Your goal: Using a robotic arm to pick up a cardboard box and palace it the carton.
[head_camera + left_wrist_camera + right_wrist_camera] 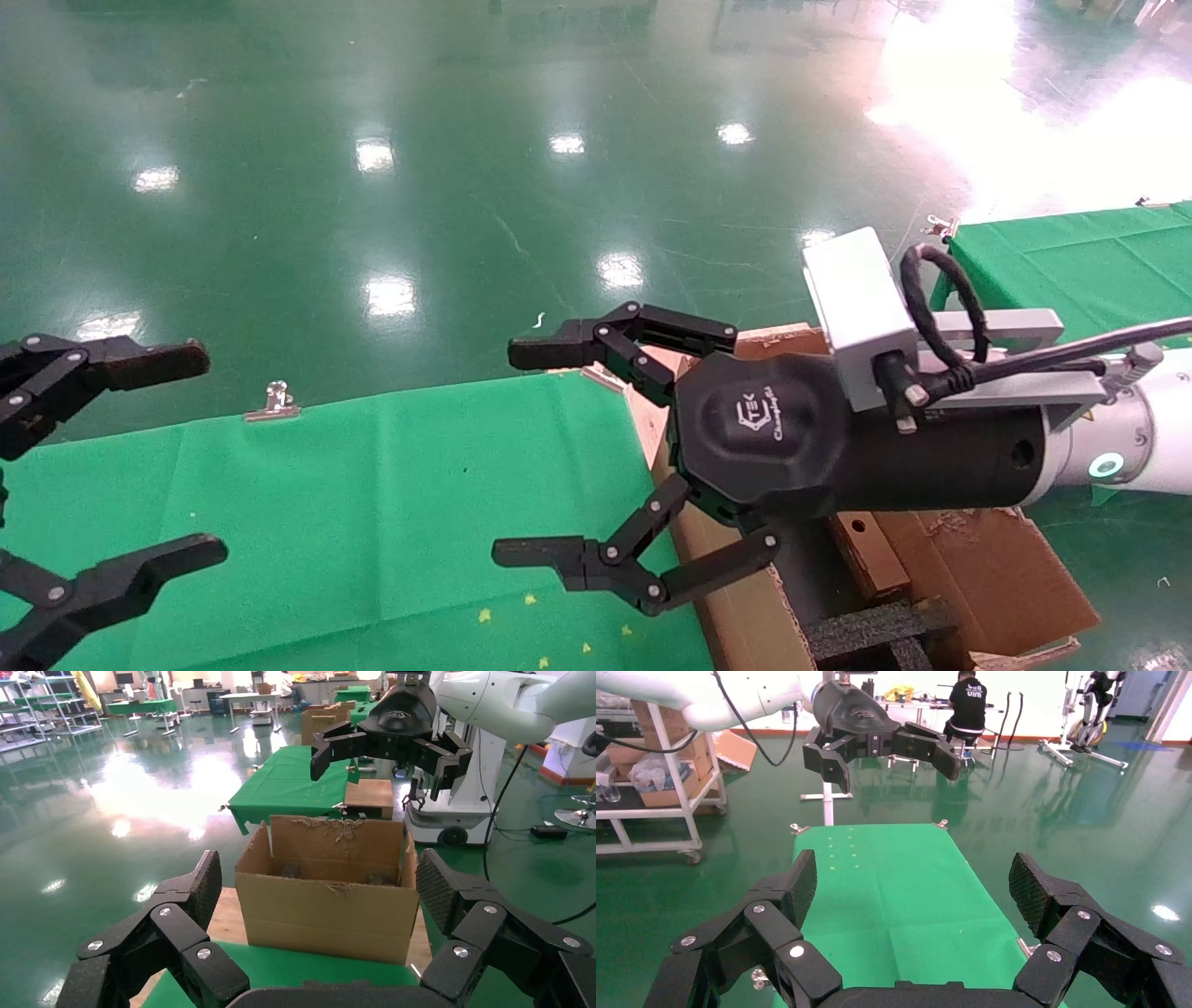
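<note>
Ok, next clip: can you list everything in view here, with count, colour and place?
carton: one, brown, torn flaps, at the right end of the near table
foam inserts: black, inside the carton, count unclear
small box: one, brown, round hole in one side, apparently inside the carton
near table: one, green cloth, in front of the robot
far table: one, green cloth, farther right
clips: several, silver, on each table's edge
floor: glossy green, all around
right tool: one, black, open, over the carton's left edge, on the white arm
left tool: one, black, open, over the near table's left part
</note>
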You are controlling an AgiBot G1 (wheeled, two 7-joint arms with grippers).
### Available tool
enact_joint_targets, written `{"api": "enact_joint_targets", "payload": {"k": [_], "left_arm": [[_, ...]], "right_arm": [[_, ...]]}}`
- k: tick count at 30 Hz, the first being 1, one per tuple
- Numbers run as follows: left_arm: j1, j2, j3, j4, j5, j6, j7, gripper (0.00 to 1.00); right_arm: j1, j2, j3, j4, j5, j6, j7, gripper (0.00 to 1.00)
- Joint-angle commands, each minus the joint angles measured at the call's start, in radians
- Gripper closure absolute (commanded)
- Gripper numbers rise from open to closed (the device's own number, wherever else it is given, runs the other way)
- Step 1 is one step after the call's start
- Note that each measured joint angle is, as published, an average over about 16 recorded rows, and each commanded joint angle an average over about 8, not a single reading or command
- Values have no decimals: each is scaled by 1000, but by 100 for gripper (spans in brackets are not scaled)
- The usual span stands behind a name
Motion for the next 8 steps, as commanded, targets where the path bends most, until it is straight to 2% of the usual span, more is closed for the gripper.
{"api": "enact_joint_targets", "payload": {"k": [1,8], "left_arm": [[0,0,0,0,0,0,0,0],[0,0,0,0,0,0,0,0]], "right_arm": [[1,0,-2,0,0,1,0,0],[2,1,-4,0,0,3,1,0]]}}
